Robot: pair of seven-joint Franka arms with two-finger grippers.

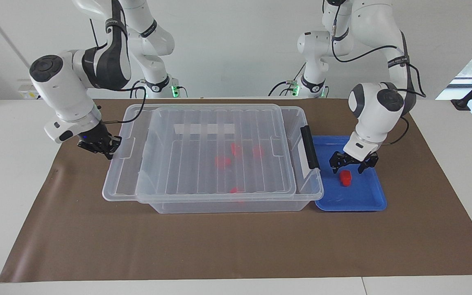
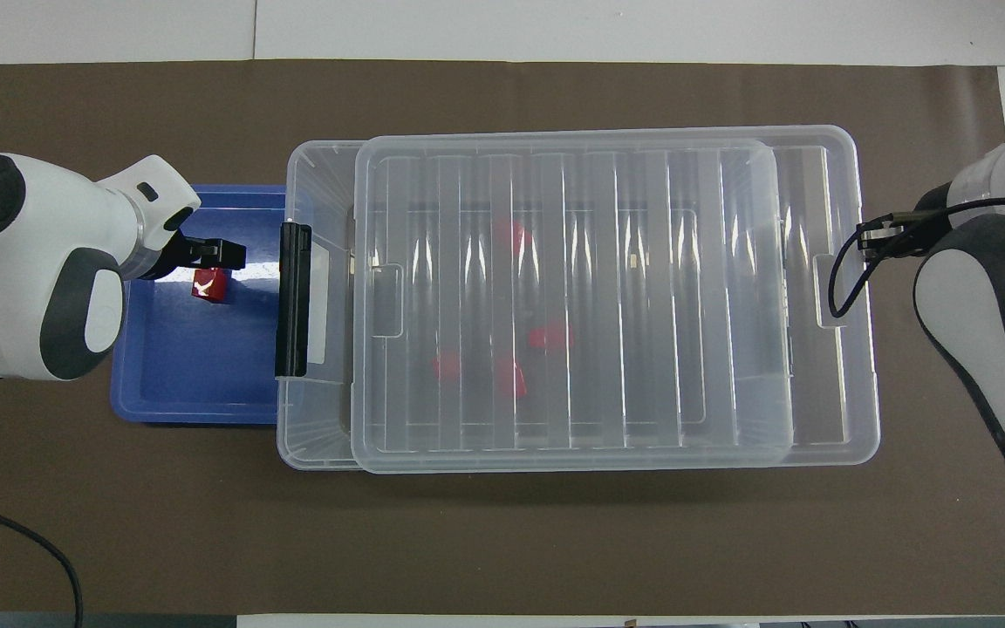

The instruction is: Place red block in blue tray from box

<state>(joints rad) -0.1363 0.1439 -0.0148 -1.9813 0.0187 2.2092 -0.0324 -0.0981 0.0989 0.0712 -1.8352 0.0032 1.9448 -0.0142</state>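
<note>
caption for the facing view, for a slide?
Left gripper open above the red block lying in the blue tray; right gripper shut at the lid of the box.

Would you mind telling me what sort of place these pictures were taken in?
Most likely a robotics lab: two white robot arms stand at a white table under a brown paper mat, with only a clear plastic box, small red blocks and a blue plastic tray laid out.

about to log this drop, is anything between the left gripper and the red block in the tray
Nothing visible is. The left gripper hangs open just above the red block, which lies alone on the blue tray, apart from the fingers. The other blocks sit under the lid in the box.
</note>
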